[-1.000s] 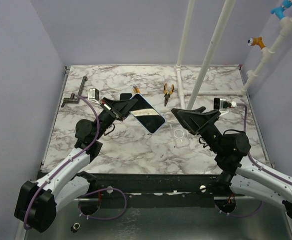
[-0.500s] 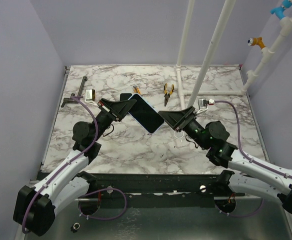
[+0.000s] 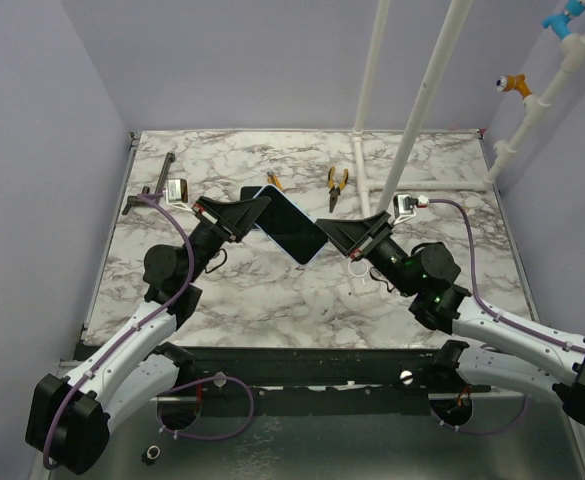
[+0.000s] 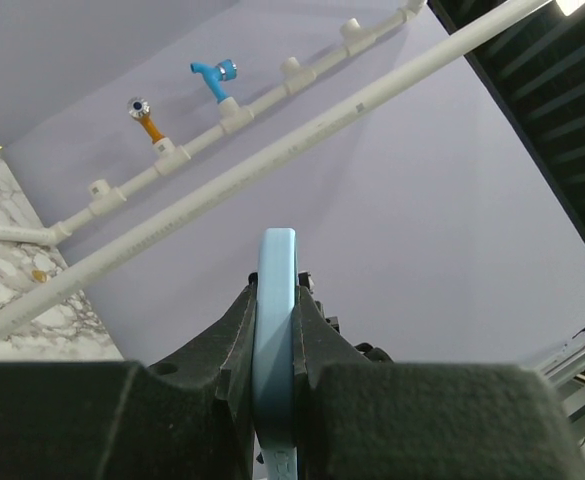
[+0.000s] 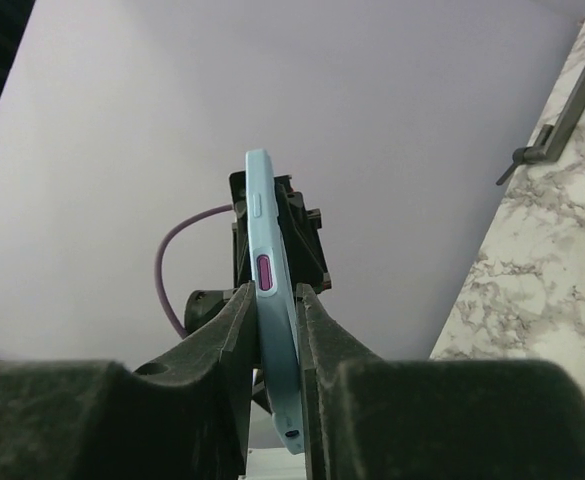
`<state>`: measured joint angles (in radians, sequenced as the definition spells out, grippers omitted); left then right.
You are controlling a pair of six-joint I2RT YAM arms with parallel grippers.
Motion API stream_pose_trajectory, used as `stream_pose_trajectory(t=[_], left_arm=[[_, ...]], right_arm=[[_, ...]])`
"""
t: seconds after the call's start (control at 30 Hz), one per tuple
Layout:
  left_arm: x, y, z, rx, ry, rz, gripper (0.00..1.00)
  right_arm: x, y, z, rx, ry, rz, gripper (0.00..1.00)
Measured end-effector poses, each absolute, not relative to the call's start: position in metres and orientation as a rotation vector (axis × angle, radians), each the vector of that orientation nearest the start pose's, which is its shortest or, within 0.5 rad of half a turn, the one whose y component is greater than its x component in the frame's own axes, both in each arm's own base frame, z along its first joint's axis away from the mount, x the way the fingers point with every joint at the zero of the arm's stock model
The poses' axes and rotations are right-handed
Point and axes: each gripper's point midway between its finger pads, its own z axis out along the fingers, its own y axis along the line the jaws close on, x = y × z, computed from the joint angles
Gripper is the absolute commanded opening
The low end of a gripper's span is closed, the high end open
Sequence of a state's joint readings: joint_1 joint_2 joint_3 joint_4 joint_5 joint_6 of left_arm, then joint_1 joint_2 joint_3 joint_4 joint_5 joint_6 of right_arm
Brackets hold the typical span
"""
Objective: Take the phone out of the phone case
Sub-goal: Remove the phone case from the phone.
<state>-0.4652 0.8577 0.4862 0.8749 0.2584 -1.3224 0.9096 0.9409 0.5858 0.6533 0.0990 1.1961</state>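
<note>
Overhead: the left gripper (image 3: 259, 209) and right gripper (image 3: 326, 233) each clench an end of the glossy black phone (image 3: 290, 228), held above the marbled bench (image 3: 272, 292), near its middle. Left wrist: the smooth pale-blue phone case (image 4: 274, 330) edge sits pinched; slick plastic could slip. Right wrist: the rounded rim bears a pink button (image 5: 265, 272); pinching both layers may block separation.

right tool (image 3: 324, 232) arrived, clamping phone (image 3: 290, 228)
</note>
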Motion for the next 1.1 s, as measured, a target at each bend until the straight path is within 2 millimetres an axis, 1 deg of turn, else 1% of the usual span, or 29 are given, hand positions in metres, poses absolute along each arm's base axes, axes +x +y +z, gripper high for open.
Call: stream_pose_trajectory(t=[0.37, 0.5, 0.77, 1.1], left_arm=[[0.236, -0.209, 0.39, -0.299, 1.196, -1.752, 0.0], [0.237, -0.209, 0.391, -0.318, 1.185, -1.783, 0.0], [0.252, -0.211, 0.388, -0.403, 1.165, -1.842, 0.0], [0.256, -0.215, 0.393, -0.443, 1.127, -1.901, 0.0]], right_arm=[[0.199, 0.302, 0.373, 0.268, 1.368, 1.792, 0.0], [0.199, 0.302, 0.38, 0.253, 1.308, 1.822, 0.0], [0.207, 0.303, 0.388, 0.25, 1.216, 1.855, 0.0], [0.204, 0.301, 0.401, 0.238, 1.13, 1.911, 0.0]])
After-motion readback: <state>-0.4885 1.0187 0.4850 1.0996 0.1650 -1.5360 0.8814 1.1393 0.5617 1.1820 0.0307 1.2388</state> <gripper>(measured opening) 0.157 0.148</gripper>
